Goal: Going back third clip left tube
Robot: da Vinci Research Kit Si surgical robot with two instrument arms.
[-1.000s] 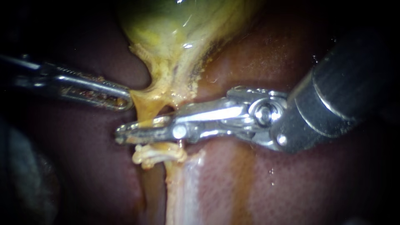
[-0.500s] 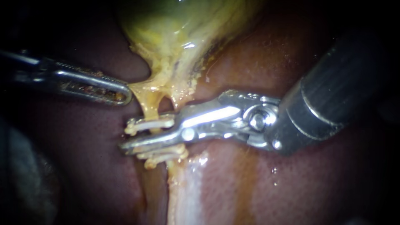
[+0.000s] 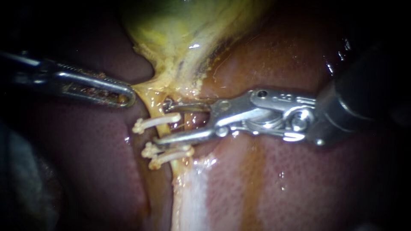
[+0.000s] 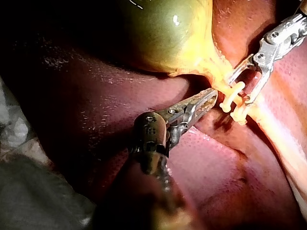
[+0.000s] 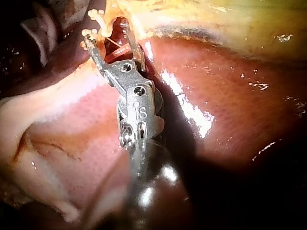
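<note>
A yellowish tube runs down from the gallbladder and carries three whitish clips. The top clip sits apart from the lower two, which lie close together. My right instrument comes in from the right with its jaws open, one above and one below the top clip, their tips at the tube. My left instrument has its jaws shut on yellow tissue at the gallbladder's neck, pulling it leftward. In the right wrist view the open jaws reach right up to the clips.
Dark red liver surrounds the tube on both sides. A pale strip of tissue runs down below the clips. In the left wrist view the right instrument stands across the clips from my left instrument.
The right instrument's jaws, shut across the tube a second ago, have opened and drawn back to the right. A new clip now shows on the tube above the other two.
</note>
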